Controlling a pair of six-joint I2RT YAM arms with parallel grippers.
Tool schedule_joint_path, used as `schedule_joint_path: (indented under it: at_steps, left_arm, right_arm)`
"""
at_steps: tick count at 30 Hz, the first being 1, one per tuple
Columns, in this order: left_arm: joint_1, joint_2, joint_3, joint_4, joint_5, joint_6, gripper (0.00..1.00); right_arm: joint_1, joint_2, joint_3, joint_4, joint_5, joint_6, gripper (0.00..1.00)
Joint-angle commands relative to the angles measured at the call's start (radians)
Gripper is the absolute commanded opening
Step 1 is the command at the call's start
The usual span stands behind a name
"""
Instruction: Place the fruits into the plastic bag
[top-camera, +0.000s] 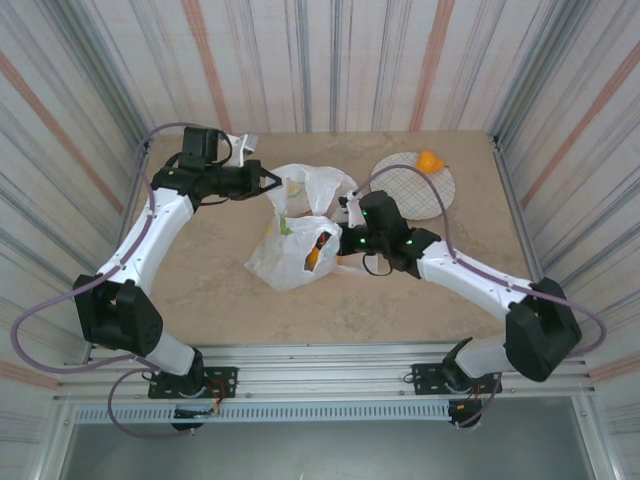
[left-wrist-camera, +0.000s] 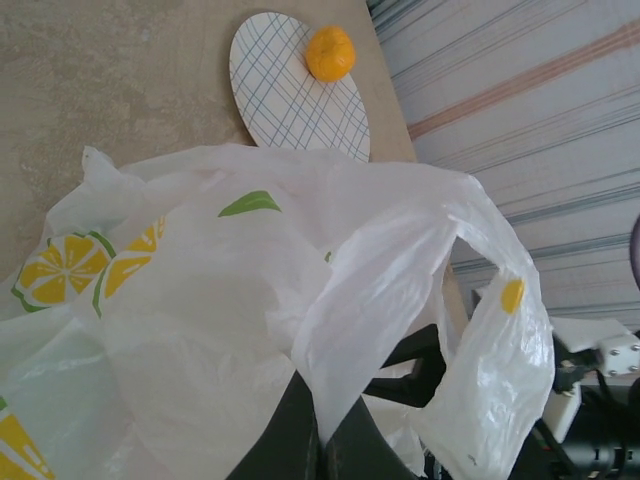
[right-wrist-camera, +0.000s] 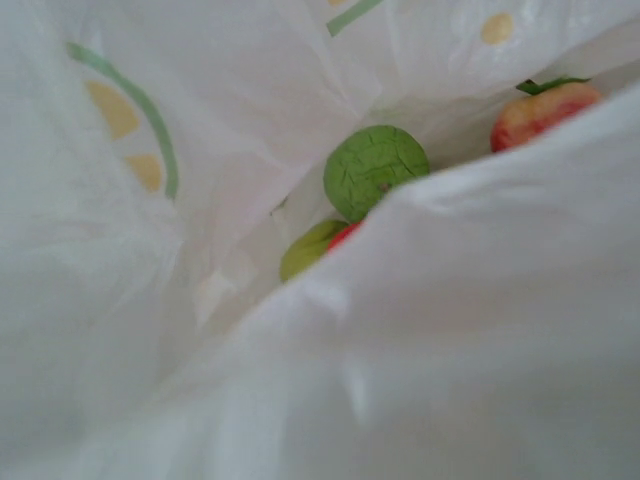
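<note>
A plastic bag (top-camera: 295, 250) printed with lemon slices sits crumpled at the middle of the bench (top-camera: 220, 290). The left gripper (top-camera: 268, 184) pinches a fold of the bag's rim at its far left side. The right gripper (top-camera: 347, 222) is at the bag's right edge, and I cannot tell whether it is spread or closed. Inside the bag lie a green fruit (right-wrist-camera: 375, 170) and a red apple (right-wrist-camera: 540, 112). One orange (top-camera: 430, 161) rests on the far edge of a checked plate (top-camera: 405, 190), to the bag's right.
</note>
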Motion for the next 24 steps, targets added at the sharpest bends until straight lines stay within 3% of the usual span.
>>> schedule_joint_path:
  at_steps: [1,8,11,16,21,24]
  left_arm:
    - [0.009,-0.025,-0.009,0.002,-0.008,0.003,0.00]
    - [0.011,-0.025,-0.010,0.002,-0.021,0.004,0.00]
    - [0.013,-0.027,-0.012,0.002,-0.025,0.004,0.00]
    - [0.015,-0.029,-0.011,0.002,-0.025,0.000,0.00]
    - [0.017,-0.029,-0.012,0.002,-0.028,0.004,0.00]
    - [0.017,-0.023,-0.012,0.002,-0.025,0.002,0.00]
  right_arm:
    - [-0.030,-0.098,-0.022,-0.142,-0.079,-0.090,0.88]
    - [-0.101,-0.237,-0.020,-0.270,-0.190,-0.150,0.88]
    - [-0.119,-0.279,0.005,-0.361,-0.113,-0.178,0.89]
    - [-0.142,-0.305,0.035,-0.469,0.157,-0.125,0.89]
    - [-0.137,-0.345,-0.013,-0.361,0.187,-0.040,0.89]
    - [-0.134,-0.407,-0.042,-0.309,0.302,0.017,0.89]
